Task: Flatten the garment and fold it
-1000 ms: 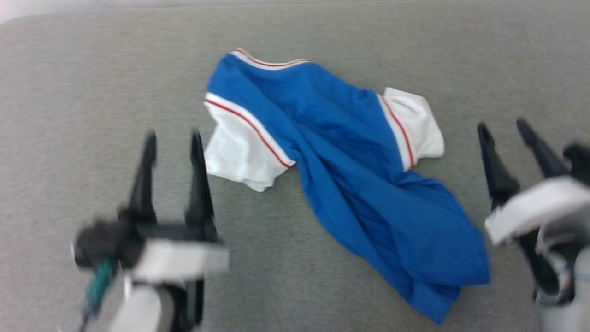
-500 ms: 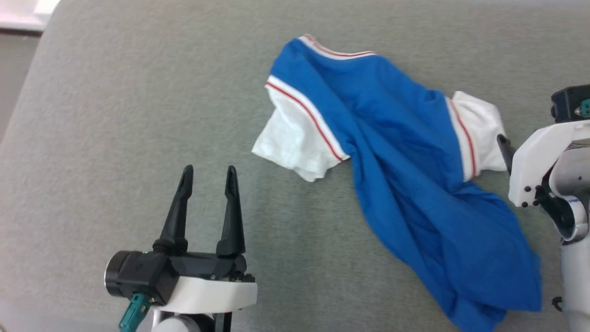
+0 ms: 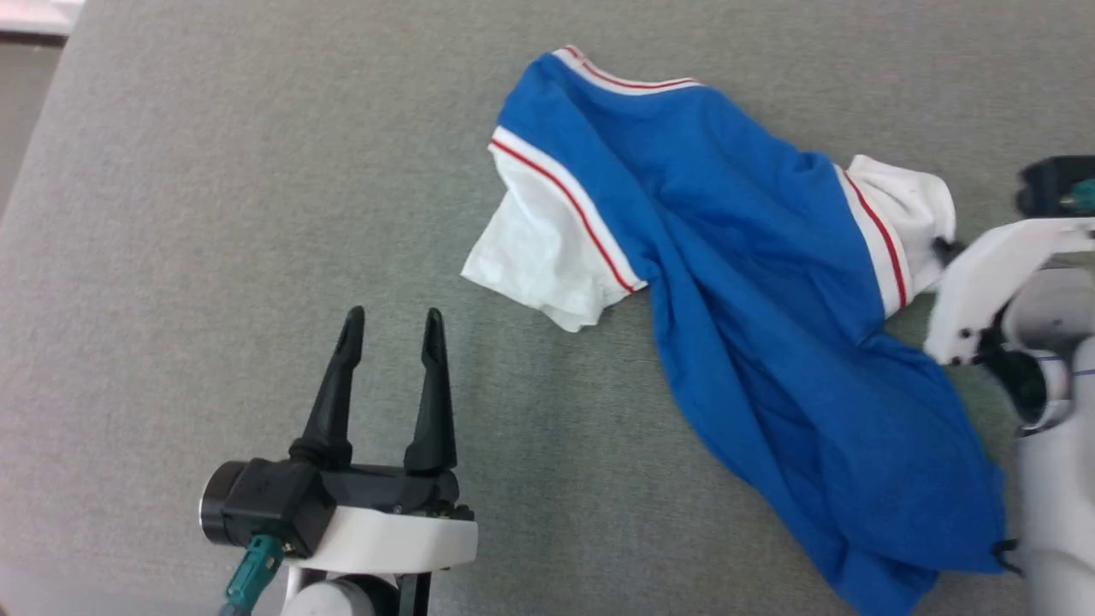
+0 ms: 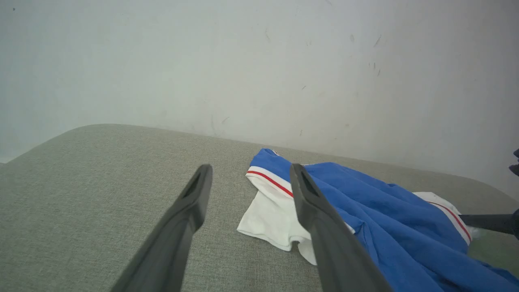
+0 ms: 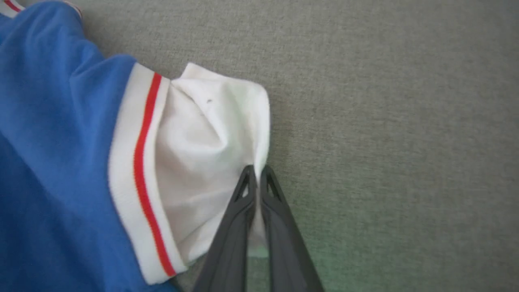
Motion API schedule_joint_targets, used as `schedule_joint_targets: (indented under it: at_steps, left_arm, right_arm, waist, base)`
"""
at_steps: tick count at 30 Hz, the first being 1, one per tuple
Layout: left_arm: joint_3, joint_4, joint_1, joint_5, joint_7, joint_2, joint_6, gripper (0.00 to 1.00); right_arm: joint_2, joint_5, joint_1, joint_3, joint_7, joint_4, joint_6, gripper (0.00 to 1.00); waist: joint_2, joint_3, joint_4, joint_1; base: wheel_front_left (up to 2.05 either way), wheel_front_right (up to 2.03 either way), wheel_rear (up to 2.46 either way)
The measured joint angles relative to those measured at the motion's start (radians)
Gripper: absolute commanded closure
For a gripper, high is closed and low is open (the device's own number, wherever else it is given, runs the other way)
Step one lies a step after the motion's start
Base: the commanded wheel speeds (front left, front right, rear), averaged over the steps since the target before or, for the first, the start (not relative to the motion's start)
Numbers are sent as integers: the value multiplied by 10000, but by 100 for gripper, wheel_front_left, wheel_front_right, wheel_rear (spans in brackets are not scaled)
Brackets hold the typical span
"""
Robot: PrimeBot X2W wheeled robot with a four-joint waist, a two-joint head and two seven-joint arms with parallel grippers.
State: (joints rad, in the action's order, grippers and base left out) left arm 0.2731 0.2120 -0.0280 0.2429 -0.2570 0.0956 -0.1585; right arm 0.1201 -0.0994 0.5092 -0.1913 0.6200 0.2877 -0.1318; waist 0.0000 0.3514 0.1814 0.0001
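The garment (image 3: 727,257) lies crumpled on the grey cloth surface, blue body running diagonally, with a white sleeve at each side and red-and-white trim. My right gripper (image 3: 944,249) is at the garment's right sleeve (image 3: 907,201). In the right wrist view its fingers (image 5: 243,190) are pressed together, with the edge of the white sleeve (image 5: 202,138) pinched between them. My left gripper (image 3: 391,321) stands open and empty at the lower left, apart from the left sleeve (image 3: 539,257). In the left wrist view the garment (image 4: 385,215) shows past the open fingers (image 4: 190,202).
The grey cushioned surface (image 3: 214,214) extends wide to the left of the garment. Its left edge (image 3: 34,111) slants down at the upper left corner. A pale wall (image 4: 259,61) rises behind the far edge.
The head camera has shifted. My right gripper has reached the right sleeve and shut on its edge, bunching the white cloth. The left gripper stays open.
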Motion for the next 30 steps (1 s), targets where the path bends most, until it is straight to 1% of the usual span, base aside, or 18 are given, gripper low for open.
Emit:
schedule_joint_targets:
  at_steps: [2,4,7,10,12,15,16,17,18,21,24,26,28,30]
  left_arm:
    - [-104,-38,3,2,0,-17,15,0]
    - [-180,-96,13,2,0,-6,86,0]
    - [-228,-173,33,2,0,-4,167,0]
    - [-219,-267,72,15,0,-8,203,0]
    - [-219,-309,107,36,0,-10,259,0]
    - [-272,-380,306,61,0,15,259,0]
    - [-288,-416,341,90,0,31,259,0]
    - [-309,-439,376,123,2,40,261,0]
    - [-314,-462,399,140,2,48,263,0]
    - [-299,-495,415,146,19,90,314,0]
    - [-257,-510,421,165,84,123,345,0]
    - [-251,-504,434,213,109,146,345,0]
    - [-219,-462,484,217,117,176,345,0]
    - [-192,-426,500,217,117,203,345,0]
  right_arm:
    - [196,-155,19,-359,-268,-109,0,100]
    - [604,-161,12,-855,-445,-257,0,100]
    - [1191,-146,-229,-2033,-483,-594,-2,100]
    - [1636,4,-1043,-3333,-403,-838,0,100]
    - [1684,121,-1769,-3939,-401,-892,4,100]
    - [1246,132,-2373,-4324,-602,-800,4,100]
    - [1043,153,-2402,-4368,-786,-746,4,90]
    - [838,221,-2393,-4401,-1005,-685,2,56]
    - [698,326,-2387,-4370,-1220,-608,2,0]
    - [470,439,-2327,-4148,-1893,-560,2,0]
    - [353,251,-2270,-3933,-2451,-1181,2,0]
    - [303,-86,-2290,-3703,-2894,-2061,2,0]
    - [196,-640,-2429,-3271,-3459,-3264,2,0]
    - [50,-807,-2848,-2702,-4180,-4516,2,0]
  waist:
    - [0,-109,-151,-1]
    - [0,-260,-283,-1]
    - [0,-499,-454,-1]
    - [0,-707,-559,-2]
    - [0,-809,-583,-3]
    - [0,-883,-628,-3]
    - [0,-906,-654,-2]
    - [0,-940,-684,-1]
    - [0,-981,-714,-1]
    - [0,-1149,-805,-2]
    - [0,-1375,-895,-3]
    - [0,-1534,-961,-3]
    - [0,-1667,-1044,-3]
    - [0,-1741,-1144,-3]
  base:
    - [0,0,0]
    - [0,0,0]
    - [0,0,0]
    - [0,0,0]
    - [0,0,0]
    - [0,0,0]
    - [0,0,0]
    - [0,0,0]
    - [0,0,0]
    - [0,0,0]
    - [0,0,0]
    - [0,0,0]
    - [0,0,0]
    - [0,0,0]
